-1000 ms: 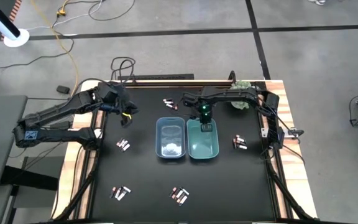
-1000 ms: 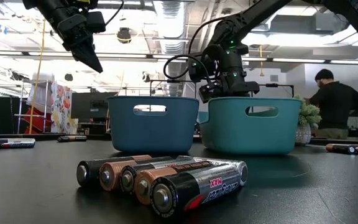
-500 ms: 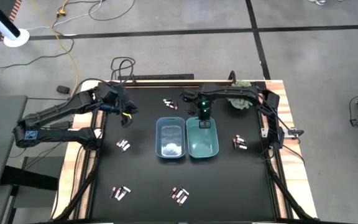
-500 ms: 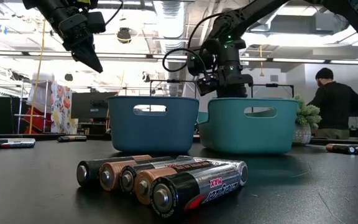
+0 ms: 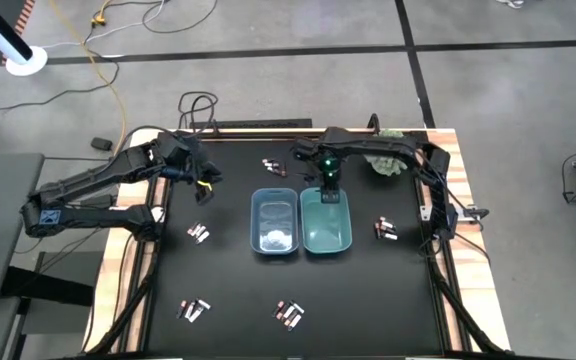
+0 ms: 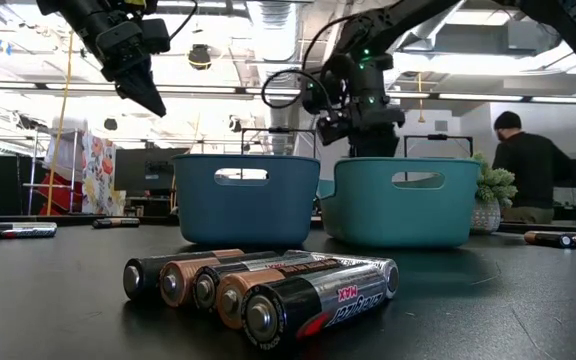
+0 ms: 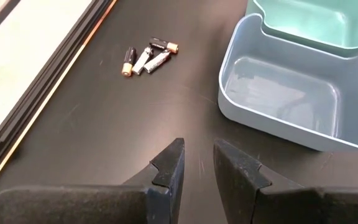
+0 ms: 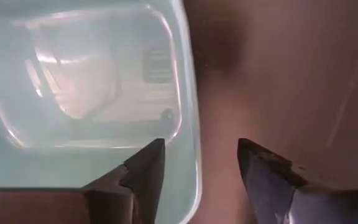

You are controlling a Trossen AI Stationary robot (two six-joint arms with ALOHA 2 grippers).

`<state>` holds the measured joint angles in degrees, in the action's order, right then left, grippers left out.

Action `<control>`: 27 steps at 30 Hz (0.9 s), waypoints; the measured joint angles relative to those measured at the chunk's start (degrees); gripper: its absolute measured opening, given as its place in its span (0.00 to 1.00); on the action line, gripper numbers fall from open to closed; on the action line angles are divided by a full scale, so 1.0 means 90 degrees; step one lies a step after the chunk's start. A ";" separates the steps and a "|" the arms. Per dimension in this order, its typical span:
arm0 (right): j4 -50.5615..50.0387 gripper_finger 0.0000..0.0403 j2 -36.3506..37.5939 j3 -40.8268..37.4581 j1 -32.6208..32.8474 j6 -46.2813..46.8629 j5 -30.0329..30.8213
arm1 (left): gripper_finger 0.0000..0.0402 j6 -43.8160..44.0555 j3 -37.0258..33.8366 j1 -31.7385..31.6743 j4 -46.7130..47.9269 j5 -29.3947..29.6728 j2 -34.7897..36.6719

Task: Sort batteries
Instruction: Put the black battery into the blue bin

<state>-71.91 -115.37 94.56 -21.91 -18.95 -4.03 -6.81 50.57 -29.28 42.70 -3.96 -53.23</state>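
The batteries lie in small groups on the black table: far of the bins [image 5: 273, 166], left [image 5: 198, 233], right [image 5: 385, 230], near left [image 5: 194, 308] and near middle [image 5: 288, 314], the last close up in the low view [image 6: 268, 290]. A blue bin [image 5: 275, 222] and a teal bin [image 5: 326, 224] stand side by side. My right gripper [image 8: 201, 165] hangs open, pointing down over the teal bin's far end [image 5: 328, 190], one finger over the inside, one past the rim [image 8: 188, 93]. My left gripper [image 7: 199, 163] hovers over the far left [image 5: 203, 180], fingers slightly apart, empty.
A small potted plant [image 5: 386, 165] stands at the table's far right corner. Cables [image 5: 200, 104] lie behind the far edge. A person [image 6: 528, 165] stands in the room beyond. Bare black table lies between the battery groups, and wooden strips [image 5: 128, 290] run along its sides.
My right gripper has risen from about rim height at the teal bin's far end to above its rim, still pointing down.
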 joint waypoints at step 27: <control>0.0238 0.37 0.5202 -0.2550 0.0649 0.4118 -0.0011 | 0.20 0.1796 0.0000 0.0082 -0.0001 0.0595 0.0000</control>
<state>-69.77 -68.56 71.61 -16.07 18.11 -4.13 9.35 50.57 -28.54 42.69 1.39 -53.23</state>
